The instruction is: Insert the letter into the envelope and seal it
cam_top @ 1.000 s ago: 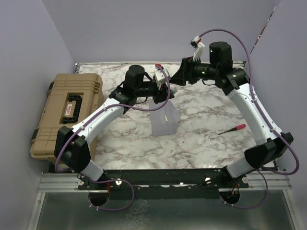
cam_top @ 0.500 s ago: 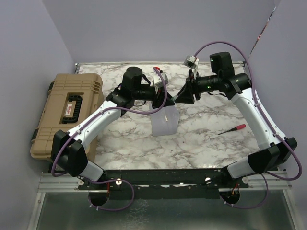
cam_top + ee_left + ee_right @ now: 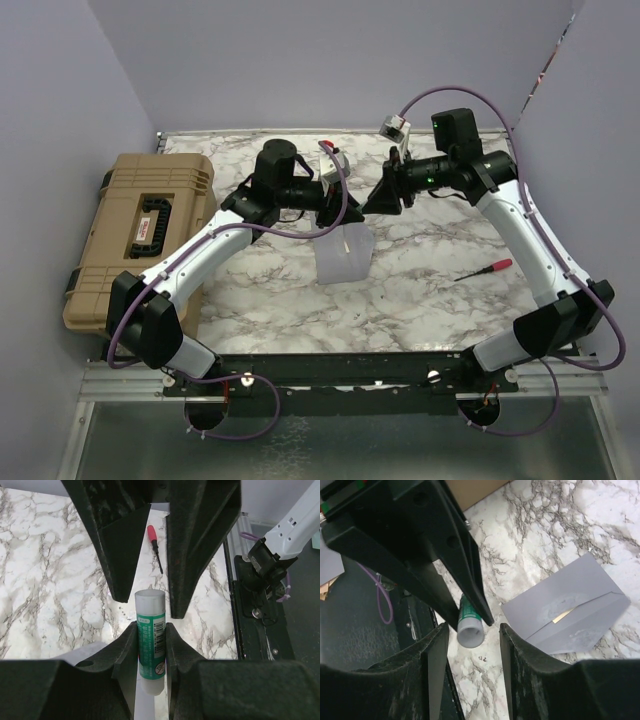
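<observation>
Top external view: marble desk [image 3: 420,300] carries everything. Tan hard case [image 3: 140,235] sits at the left edge, well apart from the work and no obstruction.

Grey envelope [image 3: 343,258] lies flat mid-desk, just below the two wrists; the flap looks folded open.

Left fingers [image 3: 120,665] are clenched on a green-labelled glue stick [image 3: 150,640], held clear above the desk. Right fingers [image 3: 437,670] are spread, one on each side of the stick's grey cap [image 3: 150,599]. The right wrist view shows a gap, so no grip yet.

Red screwdriver [image 3: 483,270] lies to the right, well apart.

Letter [image 3: 563,615]: only a thin peach sliver shows at the flap fold, so it appears already inside.

Judgement: insertion done; sealing step in hand, at the uncapping of the glue. The next move calls for the right fingers to close squarely on the cap and pull along the stick's axis while the left holds firm. Nothing stands between them. Main risk is the stick slipping in the left grip.
</observation>
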Controlling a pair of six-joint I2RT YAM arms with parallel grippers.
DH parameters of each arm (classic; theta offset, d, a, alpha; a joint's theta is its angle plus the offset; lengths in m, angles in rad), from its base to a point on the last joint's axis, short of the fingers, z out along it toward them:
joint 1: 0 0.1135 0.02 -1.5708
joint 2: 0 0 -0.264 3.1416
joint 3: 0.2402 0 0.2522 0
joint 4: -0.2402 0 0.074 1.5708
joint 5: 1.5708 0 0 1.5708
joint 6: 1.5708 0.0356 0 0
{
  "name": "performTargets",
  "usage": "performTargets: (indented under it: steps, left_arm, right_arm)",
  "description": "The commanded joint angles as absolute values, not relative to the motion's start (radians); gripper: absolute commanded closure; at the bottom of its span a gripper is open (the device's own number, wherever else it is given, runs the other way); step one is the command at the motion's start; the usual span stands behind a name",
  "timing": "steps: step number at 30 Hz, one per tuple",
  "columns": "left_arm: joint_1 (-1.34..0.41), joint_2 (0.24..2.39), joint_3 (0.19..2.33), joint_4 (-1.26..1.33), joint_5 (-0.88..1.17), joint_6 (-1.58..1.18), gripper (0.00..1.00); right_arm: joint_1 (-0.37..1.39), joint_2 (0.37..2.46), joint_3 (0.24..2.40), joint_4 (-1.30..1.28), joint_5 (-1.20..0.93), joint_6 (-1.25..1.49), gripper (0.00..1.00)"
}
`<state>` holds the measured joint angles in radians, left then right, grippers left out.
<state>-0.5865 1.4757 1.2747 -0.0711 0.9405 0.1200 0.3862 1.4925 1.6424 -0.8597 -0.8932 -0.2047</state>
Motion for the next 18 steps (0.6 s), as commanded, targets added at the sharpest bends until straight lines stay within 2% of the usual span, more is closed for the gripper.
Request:
performTargets:
  steps: [1, 5, 8, 13, 16, 18]
  left_arm:
    - [-0.584, 1.458, 1.287, -0.075, 0.984, 0.126, 1.00]
    - [-0.584, 1.455, 1.279, -0.077, 0.943, 0.130, 1.00]
    - [-0.584, 1.450, 1.264, -0.078, 0.825, 0.153, 1.00]
    - [-0.584, 1.450, 1.213, -0.042, 0.587, 0.225, 1.00]
    - [-0.584, 1.458, 1.190, -0.004, 0.521, 0.235, 1.00]
    - [-0.584, 1.469, 1.182, 0.023, 0.514, 0.231, 1.00]
  right_arm:
    - [0.391, 1.519, 1.650, -0.828, -0.844, -0.136, 0.57]
    - [0.391, 1.516, 1.661, -0.807, -0.875, -0.093, 0.81]
    - [0.391, 1.513, 1.647, -0.723, -0.845, 0.045, 0.99]
    - [0.391, 1.528, 1.600, -0.580, -0.606, 0.432, 1.00]
    - [0.390, 1.529, 1.595, -0.599, -0.398, 0.726, 1.00]
    - [0.391, 1.525, 1.570, -0.562, -0.389, 0.868, 1.00]
